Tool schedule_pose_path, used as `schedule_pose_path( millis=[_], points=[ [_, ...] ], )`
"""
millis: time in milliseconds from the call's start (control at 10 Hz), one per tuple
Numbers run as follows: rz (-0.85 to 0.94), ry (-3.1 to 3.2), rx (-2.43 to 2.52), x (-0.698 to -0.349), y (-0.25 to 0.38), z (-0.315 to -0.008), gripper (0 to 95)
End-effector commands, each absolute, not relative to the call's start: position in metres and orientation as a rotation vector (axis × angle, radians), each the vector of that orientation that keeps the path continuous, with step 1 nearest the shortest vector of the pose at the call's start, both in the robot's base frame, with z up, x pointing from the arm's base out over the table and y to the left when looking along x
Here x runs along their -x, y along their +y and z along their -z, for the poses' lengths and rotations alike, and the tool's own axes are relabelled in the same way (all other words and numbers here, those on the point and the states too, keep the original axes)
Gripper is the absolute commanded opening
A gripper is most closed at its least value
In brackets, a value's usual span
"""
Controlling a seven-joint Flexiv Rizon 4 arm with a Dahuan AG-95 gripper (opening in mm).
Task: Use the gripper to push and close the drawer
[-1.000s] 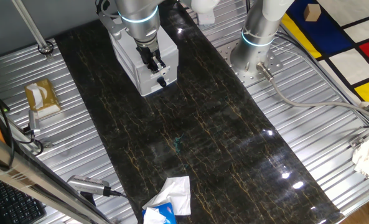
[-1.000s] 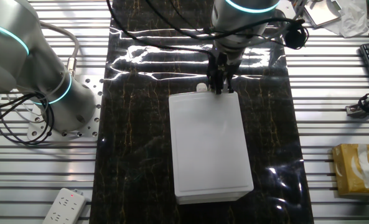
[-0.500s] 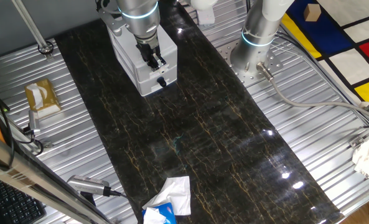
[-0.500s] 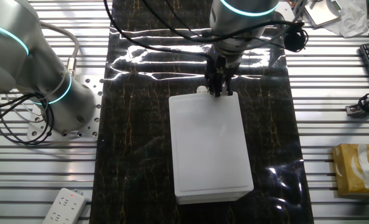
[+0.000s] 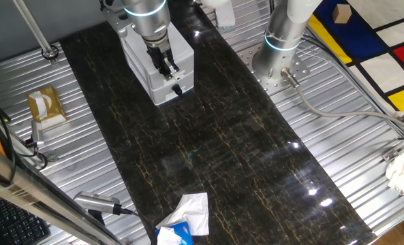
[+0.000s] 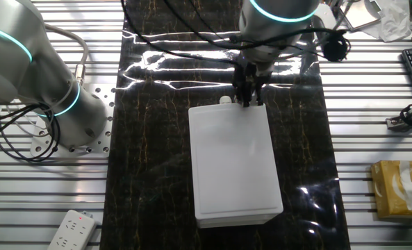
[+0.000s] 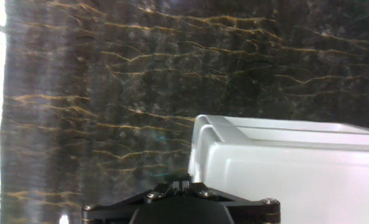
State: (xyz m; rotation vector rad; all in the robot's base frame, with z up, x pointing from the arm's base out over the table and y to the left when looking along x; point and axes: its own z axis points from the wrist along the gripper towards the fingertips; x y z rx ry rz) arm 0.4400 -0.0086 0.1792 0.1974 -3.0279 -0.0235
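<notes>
On the left of one fixed view we see a yellow-brown tissue box (image 5: 46, 106) on the ribbed metal table (image 5: 338, 146); further right, at the far end of the dark marble-patterned mat (image 5: 208, 156), stands the small white cabinet (image 5: 149, 61); its front faces the camera, and the drawer (image 5: 169, 73) sits in the upper part of this front. The drawer is of white plastic with a flat panel; it looks almost level with the cabinet front, but we cannot tell if it is fully in. Lower on the front there is a small dark knob (image 5: 177, 88). The gripper (image 5: 165, 66) hangs from the silver-grey arm with the teal ring and is right at the drawer front; its black fingers look close together, but we cannot tell for sure if they are closed. Near the bottom edge lies a crumpled white tissue (image 5: 190, 212); on the right stands the second arm's base (image 5: 281, 51).

In the other fixed view the cabinet (image 6: 233, 163) shows its plain white top; a small round white knob (image 6: 224, 100) sticks out at its far edge, and the gripper (image 6: 248, 99) is just beside it to the right, at the same edge.

In the hand view the white box (image 7: 284, 165) fills the lower right, with rounded corners and a ridge along the left edge.
</notes>
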Motion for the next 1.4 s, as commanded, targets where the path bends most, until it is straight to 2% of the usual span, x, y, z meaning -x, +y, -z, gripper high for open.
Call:
schedule_pose_path(
  millis=[100,400,700,1400],
  points=[
    [0.066,-3.023,-0.16,-0.443,0.009,-0.181,0.0],
    [0.201,-3.03,-0.081,-0.448,0.042,-0.17,0.0],
    [0.15,-3.025,-0.096,-0.442,0.06,-0.165,0.0],
    [0.19,-3.04,-0.12,-0.437,0.062,-0.173,0.0]
  ],
)
